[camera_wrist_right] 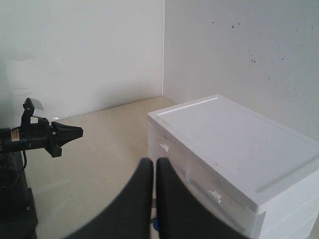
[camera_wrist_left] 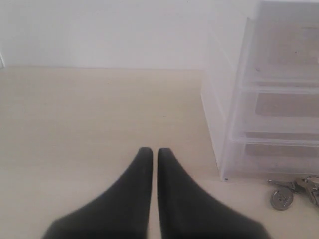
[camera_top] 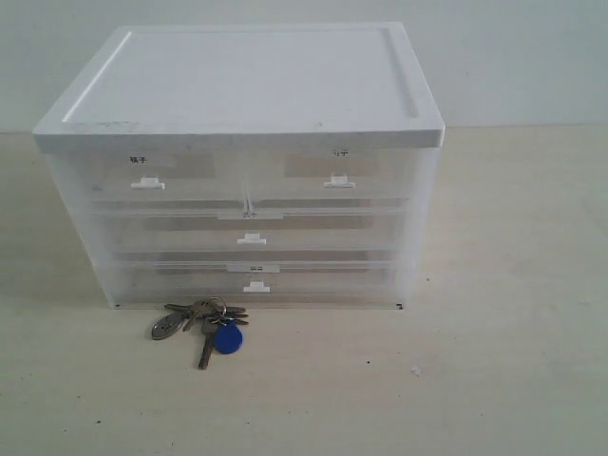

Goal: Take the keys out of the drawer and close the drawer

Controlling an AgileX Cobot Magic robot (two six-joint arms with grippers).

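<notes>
The keys [camera_top: 204, 321], a small bunch of silver and brown metal ones on a ring with a round blue plastic tag [camera_top: 228, 338], are lying out on the pale wooden desk [camera_top: 494, 380], just in front of the bottom edge of the translucent plastic cabinet with the white lid [camera_top: 237, 85]. The drawer [camera_top: 332, 176], the half-width translucent one at top right with the faint label and the small white tab handle [camera_top: 338, 180], sits flush with its neighbours, pushed right in. Left pincer [camera_wrist_left: 151, 151]: black fingers pressed together, holding nothing, low over bare desk off to the cabinet's side and clear of the keys. Right pincer [camera_wrist_right: 151, 160]: tips together too, empty, held up higher than the cabinet's lid and touching nothing.
</notes>
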